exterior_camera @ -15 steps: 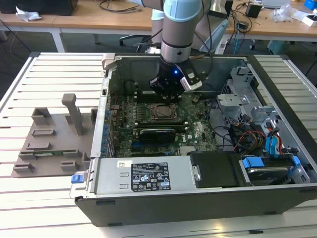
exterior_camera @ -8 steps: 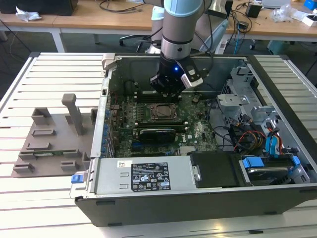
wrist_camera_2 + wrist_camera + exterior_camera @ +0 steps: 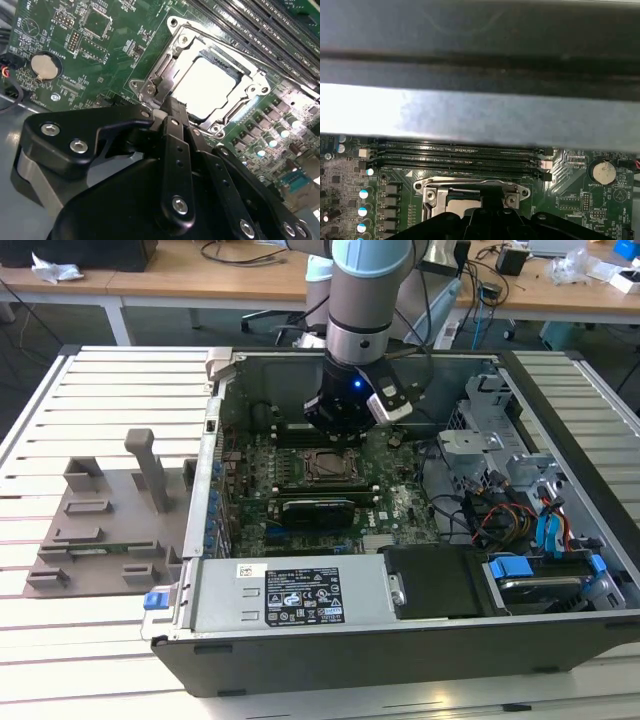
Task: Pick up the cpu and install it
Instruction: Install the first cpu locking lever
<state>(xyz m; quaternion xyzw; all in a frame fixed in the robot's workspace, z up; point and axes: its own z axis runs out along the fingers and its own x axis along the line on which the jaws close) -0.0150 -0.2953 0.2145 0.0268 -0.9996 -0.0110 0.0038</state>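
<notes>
Right of centre in the second wrist view, the cpu [image 3: 207,87] lies flat in its socket frame [image 3: 250,95] on the green motherboard [image 3: 100,55], its pale metal top catching glare. It looks light, stiff and thin, with a smooth lid that would slip under a loose pinch; I judge the underside delicate, so the place to hold is the two opposite edges, kept level. Just below it in that frame hangs the hand [image 3: 172,117], black fingers drawn close together and carrying nothing, the tips just short of the socket's near edge. At centre of the exterior view the hand [image 3: 345,420] hovers inside the open computer case [image 3: 520,640] on the slatted bench [image 3: 90,640].
</notes>
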